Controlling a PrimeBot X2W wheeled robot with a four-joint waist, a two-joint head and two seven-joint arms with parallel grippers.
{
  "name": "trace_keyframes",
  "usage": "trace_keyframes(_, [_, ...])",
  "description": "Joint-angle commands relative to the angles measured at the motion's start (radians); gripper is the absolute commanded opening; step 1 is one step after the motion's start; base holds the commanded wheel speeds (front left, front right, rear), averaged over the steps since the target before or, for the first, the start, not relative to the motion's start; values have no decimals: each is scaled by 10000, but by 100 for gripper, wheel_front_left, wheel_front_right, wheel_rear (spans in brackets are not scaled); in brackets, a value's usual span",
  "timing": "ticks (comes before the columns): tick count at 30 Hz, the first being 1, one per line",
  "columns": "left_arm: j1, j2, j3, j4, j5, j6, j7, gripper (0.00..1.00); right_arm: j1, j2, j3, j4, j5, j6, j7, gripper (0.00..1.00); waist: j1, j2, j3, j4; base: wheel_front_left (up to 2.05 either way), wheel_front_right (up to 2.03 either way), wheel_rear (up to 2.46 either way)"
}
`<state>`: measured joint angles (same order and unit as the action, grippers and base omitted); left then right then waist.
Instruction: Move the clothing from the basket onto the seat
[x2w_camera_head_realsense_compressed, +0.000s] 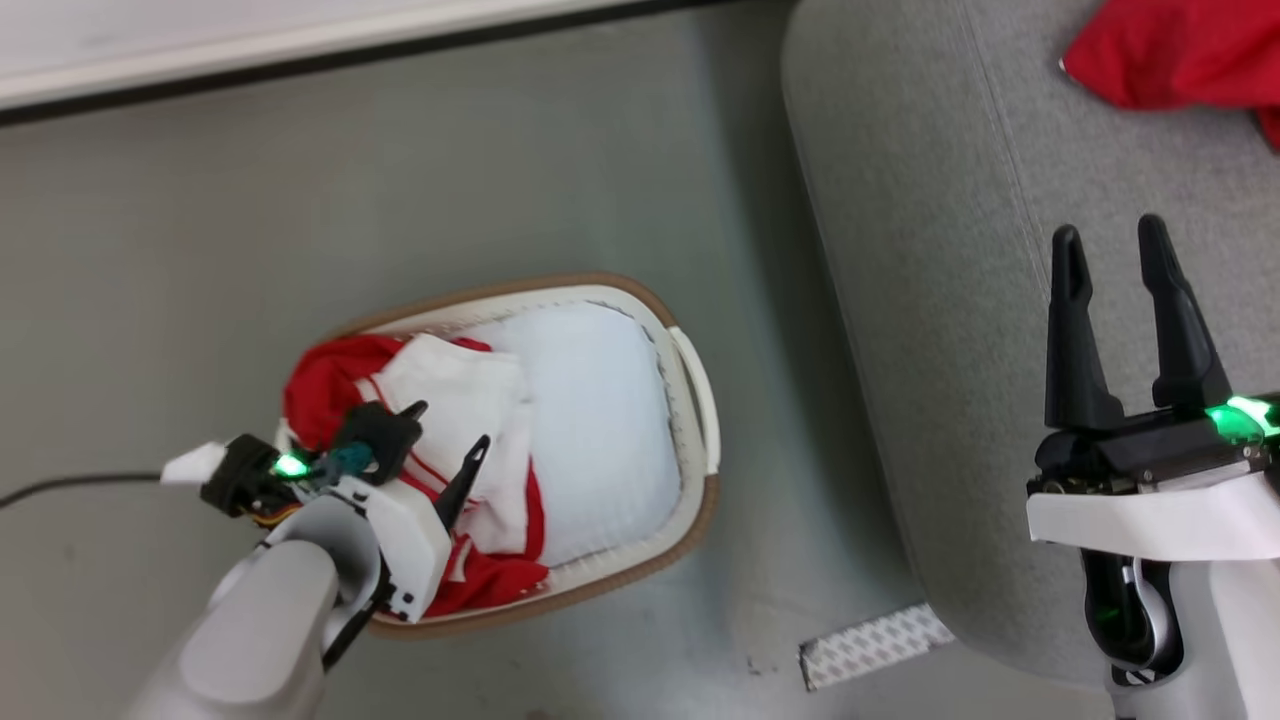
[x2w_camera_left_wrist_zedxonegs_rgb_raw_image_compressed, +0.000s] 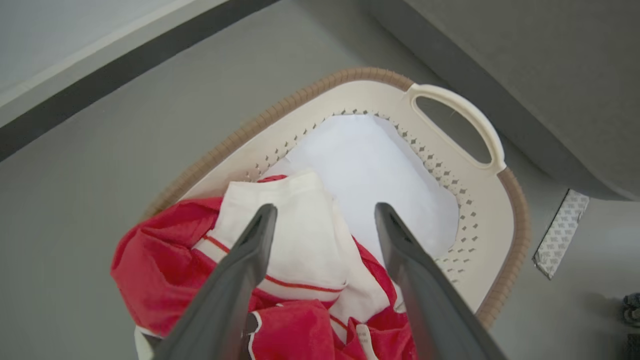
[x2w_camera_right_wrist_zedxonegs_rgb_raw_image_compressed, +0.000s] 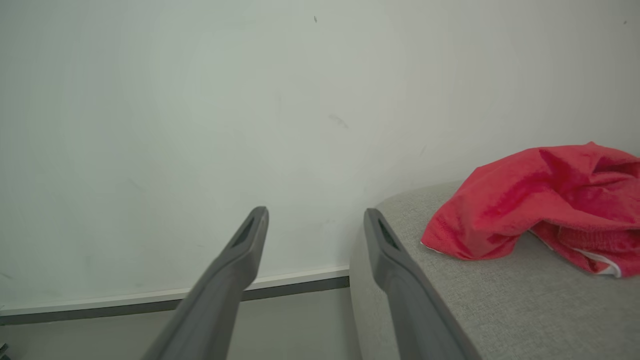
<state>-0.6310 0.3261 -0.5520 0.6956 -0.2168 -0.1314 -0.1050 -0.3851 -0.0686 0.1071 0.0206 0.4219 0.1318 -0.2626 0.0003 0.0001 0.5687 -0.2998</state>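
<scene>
The cream basket (x2w_camera_head_realsense_compressed: 700, 395) with a brown rim stands on the floor left of the grey seat (x2w_camera_head_realsense_compressed: 950, 350). Red clothing with white lining (x2w_camera_head_realsense_compressed: 450, 400) lies bunched in the basket's left end. My left gripper (x2w_camera_head_realsense_compressed: 448, 428) hangs open just above that clothing, fingers apart with nothing between them; the left wrist view shows the white lining (x2w_camera_left_wrist_zedxonegs_rgb_raw_image_compressed: 300, 225) between the fingers and the basket rim (x2w_camera_left_wrist_zedxonegs_rgb_raw_image_compressed: 505, 240). Another red piece of clothing (x2w_camera_head_realsense_compressed: 1170, 50) lies on the seat's far right. My right gripper (x2w_camera_head_realsense_compressed: 1110, 250) stands open over the seat edge, holding nothing, and the right wrist view shows that red piece (x2w_camera_right_wrist_zedxonegs_rgb_raw_image_compressed: 540, 200) on the seat (x2w_camera_right_wrist_zedxonegs_rgb_raw_image_compressed: 500, 310).
A wall with a dark skirting strip (x2w_camera_head_realsense_compressed: 300, 70) runs along the back. A patterned white strip (x2w_camera_head_realsense_compressed: 870, 645) lies on the floor by the seat's near corner. A black cable (x2w_camera_head_realsense_compressed: 60, 485) trails in from the left. Bare grey floor surrounds the basket.
</scene>
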Motion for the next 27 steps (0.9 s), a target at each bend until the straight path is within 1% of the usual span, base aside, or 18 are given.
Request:
trace_keyframes(1, [-287,200,-352,224,-230,22,145,100,-169,11,-37,-94,10,-22,-29,100,-3,-1,489,-423,0,0,0])
trace_keyframes(11, [-1575,1362,-3156,1313,-639,23,1465,100,-433,183,-98,-243,228,-22,-27,100,-3,-1,1485,-1129,0,0,0])
trace_keyframes(18, [-2633,1971,-4957,1890,-397,23,1992,100,-532,189,78,-338,672,-22,-29,100,-3,-1,2186,-1488,0,0,0])
trace_keyframes(22, [-3025,2051,-5782,2285,-525,21,2187,100,-635,188,122,-382,873,-22,-28,100,-3,-1,2473,-1711,0,0,0])
trace_keyframes(27, [-3426,2140,-6420,2711,-834,21,2276,100,-649,189,180,-406,1063,-22,-29,100,-3,-1,2748,-1898,0,0,0])
